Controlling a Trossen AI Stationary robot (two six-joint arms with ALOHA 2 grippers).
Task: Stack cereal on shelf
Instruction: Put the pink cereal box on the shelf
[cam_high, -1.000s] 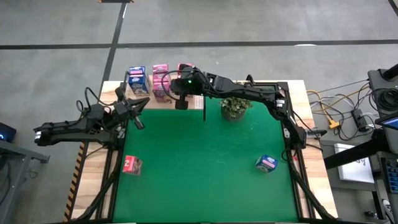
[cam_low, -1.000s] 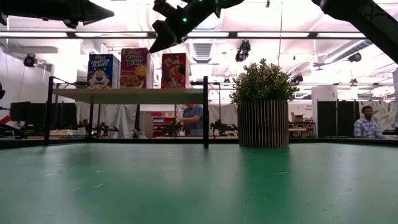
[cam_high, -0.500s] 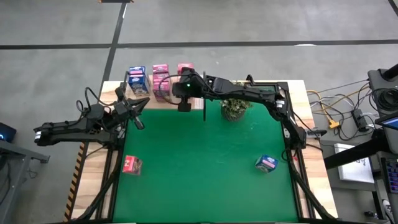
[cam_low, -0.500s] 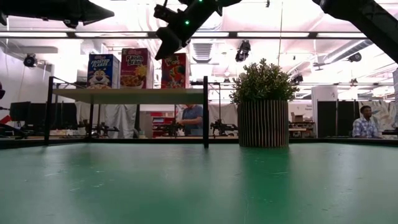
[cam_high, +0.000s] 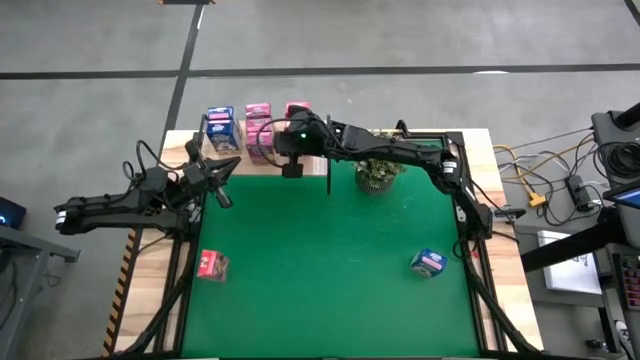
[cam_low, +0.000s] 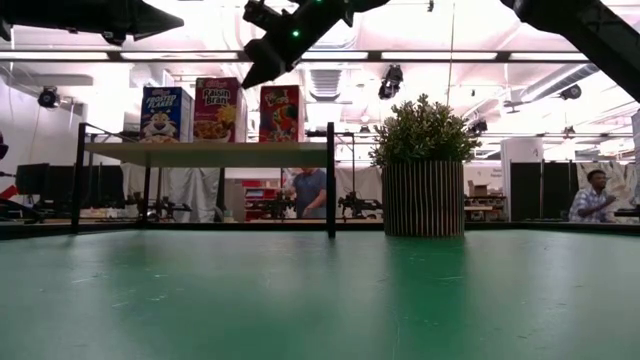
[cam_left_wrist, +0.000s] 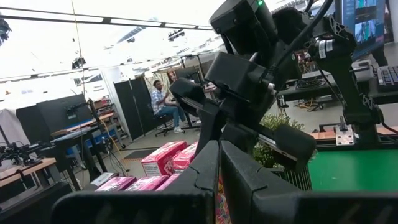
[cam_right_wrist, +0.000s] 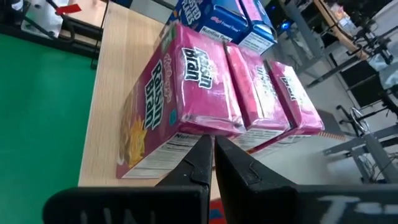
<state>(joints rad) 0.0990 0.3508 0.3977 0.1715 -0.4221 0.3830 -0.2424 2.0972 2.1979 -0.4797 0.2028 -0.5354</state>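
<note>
On the shelf (cam_high: 225, 155), upright pink and blue cereal (cam_high: 258, 125).

From my remote station I saw a green mat (cam_high: 330, 260) covering most of the wooden table (cam_high: 490, 160). A small potted plant (cam_high: 379, 174) in a ribbed pot stood near the mat's far edge. Yellow and black cables (cam_high: 545, 190) lay on the grey floor beside the table. Beyond it, a person in blue (cam_low: 310, 190) stood, and another person (cam_low: 596, 195) sat farther off.
</note>
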